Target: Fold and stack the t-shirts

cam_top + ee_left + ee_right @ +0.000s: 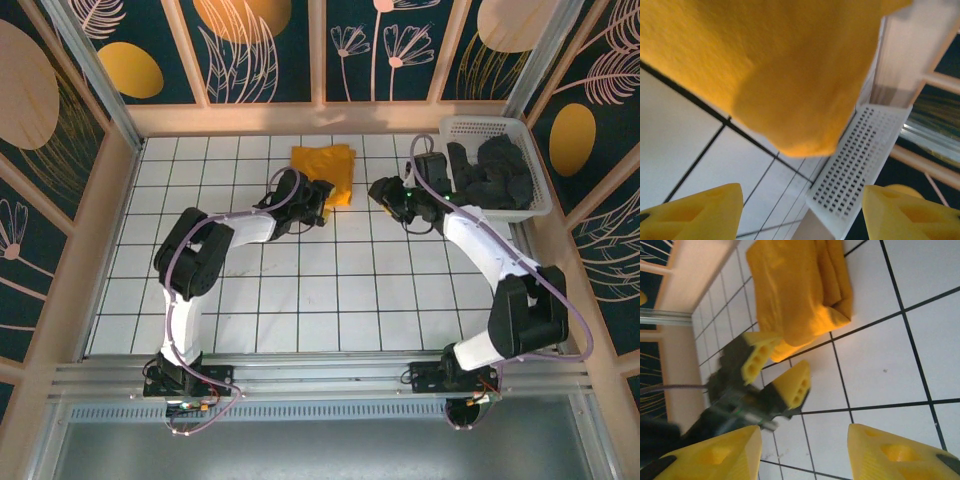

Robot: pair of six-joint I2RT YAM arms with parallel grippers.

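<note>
The mustard t-shirt [323,168] lies folded on the tiled table near the back middle; it also shows as a thick folded block [800,285] in the right wrist view and as close cloth [770,65] in the left wrist view. My left gripper [322,205] stands open at its near edge, one finger beside the cloth, nothing between its fingers [695,212]. My right gripper [381,192] is open over bare tiles to the right of the shirt, holding nothing, its fingers [900,452] spread. Dark charcoal t-shirts [495,172] are heaped in the basket.
The white lattice basket [480,124] sits at the back right corner, its wall [860,160] close to the right gripper's right side. Wooden frame rails [300,118] border the table. White tiles [330,290] stretch open toward the arm bases.
</note>
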